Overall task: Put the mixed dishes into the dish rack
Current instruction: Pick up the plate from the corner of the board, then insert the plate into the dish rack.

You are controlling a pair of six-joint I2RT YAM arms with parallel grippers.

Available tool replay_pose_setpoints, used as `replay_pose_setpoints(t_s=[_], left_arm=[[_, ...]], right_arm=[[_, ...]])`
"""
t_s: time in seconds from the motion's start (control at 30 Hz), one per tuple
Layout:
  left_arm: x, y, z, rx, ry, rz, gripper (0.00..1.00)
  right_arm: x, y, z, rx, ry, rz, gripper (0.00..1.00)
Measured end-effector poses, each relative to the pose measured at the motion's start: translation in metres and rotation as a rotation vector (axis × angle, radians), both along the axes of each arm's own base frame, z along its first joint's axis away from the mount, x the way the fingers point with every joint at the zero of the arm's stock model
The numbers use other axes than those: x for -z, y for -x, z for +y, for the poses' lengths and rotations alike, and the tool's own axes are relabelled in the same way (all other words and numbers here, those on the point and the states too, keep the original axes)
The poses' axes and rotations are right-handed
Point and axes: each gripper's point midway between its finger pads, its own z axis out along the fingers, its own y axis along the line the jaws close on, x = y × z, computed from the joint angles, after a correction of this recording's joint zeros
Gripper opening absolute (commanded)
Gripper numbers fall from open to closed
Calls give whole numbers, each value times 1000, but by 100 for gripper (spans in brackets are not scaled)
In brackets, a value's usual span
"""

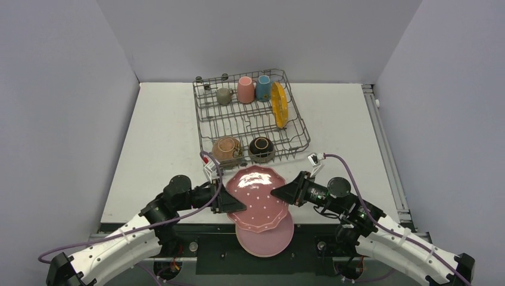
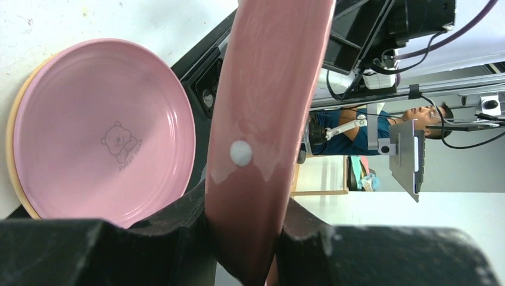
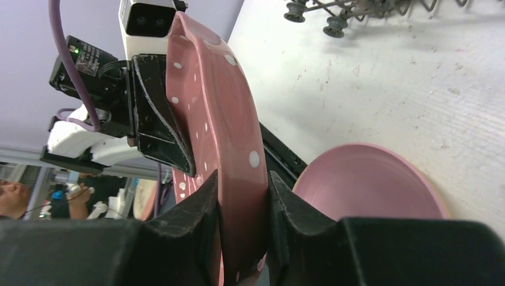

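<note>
Tilted pink white-dotted plate [image 3: 220, 101] pinched at right rim by right gripper [image 3: 243, 186], left gripper [image 3: 165, 128] clamping left rim, plain pink plate [image 3: 369, 185] flat on table [image 3: 381, 89] beyond.

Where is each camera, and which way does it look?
Top camera: above, behind the bases, looking down on the dish rack, with the left end effector and right end effector on the dotted pink plate.
Left wrist: rides the left arm, looks past its own fingers along that plate toward the right arm.
Right wrist: looks past its own fingers toward the left end effector.
Both wrist views share the plain pink plate.
</note>
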Motion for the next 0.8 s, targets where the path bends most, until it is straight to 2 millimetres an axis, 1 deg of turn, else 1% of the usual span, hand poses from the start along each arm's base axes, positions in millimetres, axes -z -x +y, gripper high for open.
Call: replay_pose_setpoints(t_s=[0.07, 0.1, 0.13, 0.17, 0.2, 0.23, 0.27, 0.4, 0.57, 0.67, 0.8], left_arm=[[-3, -3, 0, -4, -8, -10, 48], [-6, -6, 0, -6, -15, -21, 55], [-11, -10, -1, -14, -26, -28, 66], [-19, -12, -1, -15, -31, -52, 73], [-20, -16, 0, -22, -39, -63, 89], [-27, -21, 2, -36, -49, -80, 96], [-32, -27, 4, -50, -61, -93, 98], [-44, -61, 20, -157, -154, -149, 96], [-57, -100, 45, -282, -318, -235, 96], [-55, -120, 61, -346, -444, -283, 96], [-37, -131, 80, -389, -589, -306, 96]], right_arm=[[-5, -3, -1, 7, 24, -15, 0], [-10, -4, -1, 8, 35, -27, 0], [-15, -7, -1, 12, 63, -44, 0], [-20, -10, -1, 17, 85, -59, 0], [-25, -13, -1, 22, 102, -67, 0], [-31, -18, -1, 31, 126, -85, 0], [-36, -24, -2, 40, 152, -94, 0], [-55, -55, -7, 102, 277, -147, 0], [-70, -114, -24, 241, 516, -221, 0], [-78, -149, -32, 319, 660, -264, 0], [-91, -186, -32, 383, 798, -318, 0]])
